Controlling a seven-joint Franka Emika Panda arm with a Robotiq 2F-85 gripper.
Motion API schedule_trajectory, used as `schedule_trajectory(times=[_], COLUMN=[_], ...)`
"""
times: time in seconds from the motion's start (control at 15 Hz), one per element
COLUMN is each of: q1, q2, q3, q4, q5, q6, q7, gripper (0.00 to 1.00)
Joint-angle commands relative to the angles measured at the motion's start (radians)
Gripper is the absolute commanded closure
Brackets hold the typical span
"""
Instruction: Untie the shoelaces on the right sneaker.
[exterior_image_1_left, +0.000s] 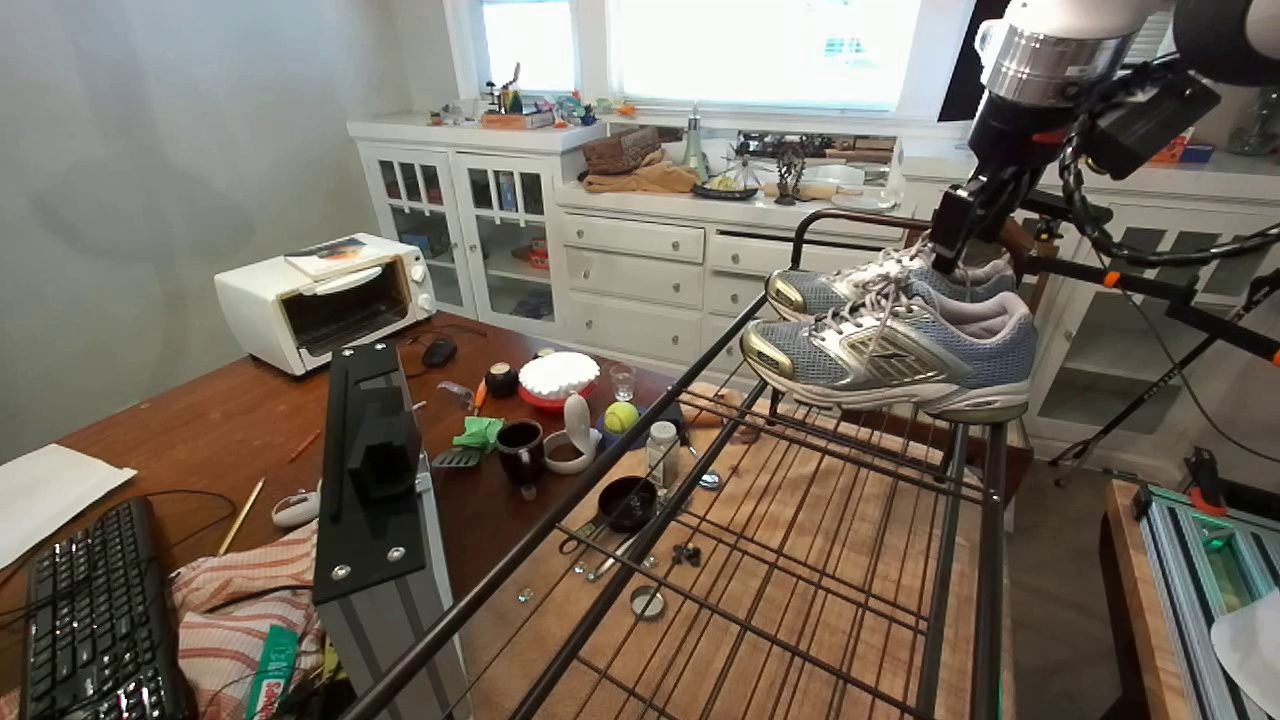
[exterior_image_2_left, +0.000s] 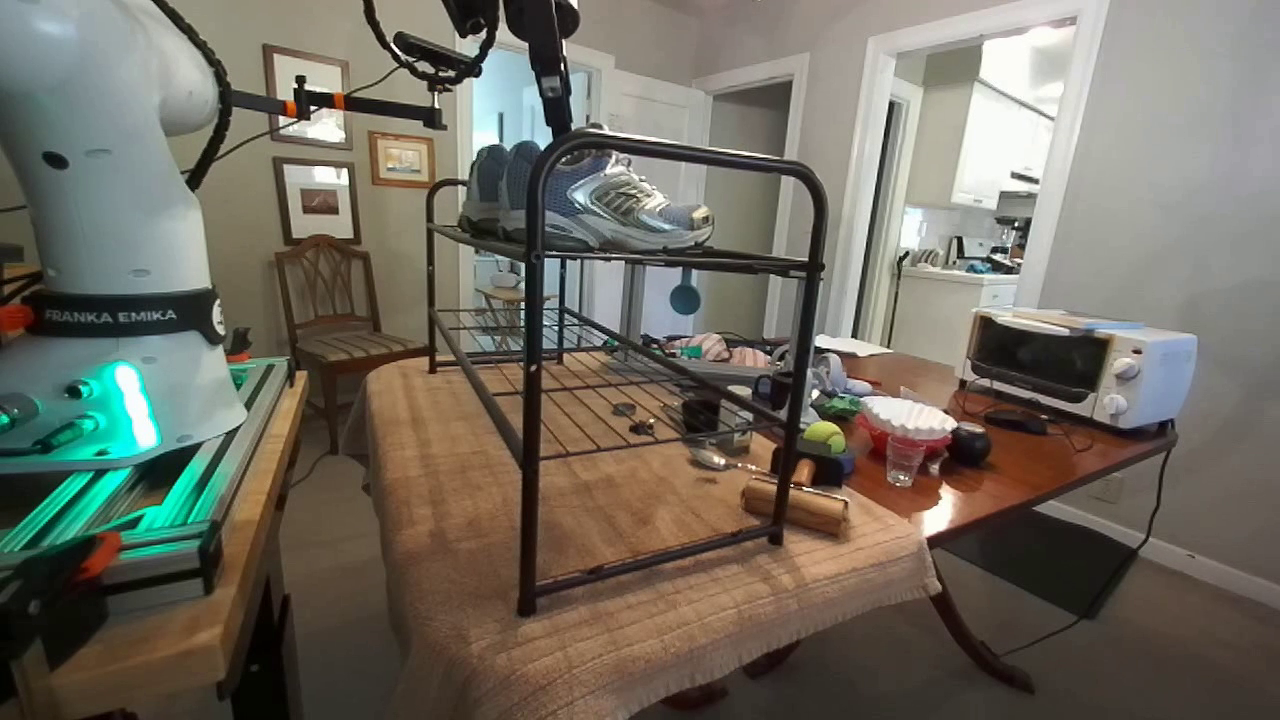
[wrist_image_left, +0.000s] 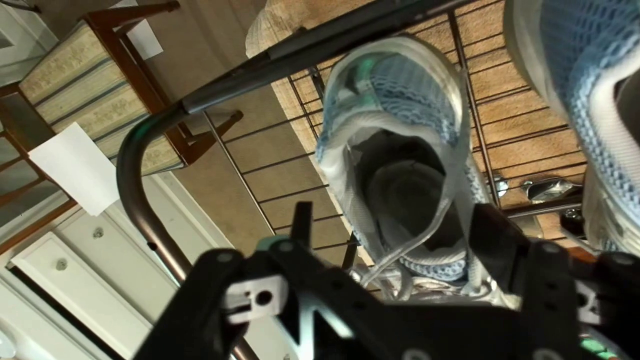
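Note:
Two grey-blue sneakers stand side by side on the rack's upper shelf. The right sneaker (exterior_image_1_left: 808, 292) is beside the end hoop; it also shows in an exterior view (exterior_image_2_left: 625, 200) and the wrist view (wrist_image_left: 420, 80). The left sneaker (exterior_image_1_left: 900, 350) stands beside it, also in the wrist view (wrist_image_left: 575, 60). My gripper (wrist_image_left: 392, 220) points down over the right sneaker, fingers wide apart. It also shows in both exterior views (exterior_image_1_left: 948, 245) (exterior_image_2_left: 560, 125). A loose lace (wrist_image_left: 432, 230) crosses the right sneaker's opening and passes close to one finger. Contact cannot be told. The knot is hidden.
The dark metal rack (exterior_image_1_left: 960, 560) stands on a towel-covered table (exterior_image_2_left: 450, 560). Its end hoop (exterior_image_2_left: 690, 150) rises close to the right sneaker. Small items, including a tennis ball (exterior_image_1_left: 621, 417), lie beneath and beside it. A toaster oven (exterior_image_1_left: 330, 300) is farther off.

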Motion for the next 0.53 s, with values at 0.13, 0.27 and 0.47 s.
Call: schedule_trajectory(times=[0.13, 0.27, 0.47], q1=[-0.007, -0.007, -0.005], q2=[0.003, 0.005, 0.004], q3=[0.0, 0.0, -0.001], q4=[-0.011, -0.011, -0.01], q5=[-0.008, -0.008, -0.004], q6=[0.015, 0.016, 0.018], q7=[-0.005, -0.004, -0.004], gripper=[0.66, 0.82, 1.0])
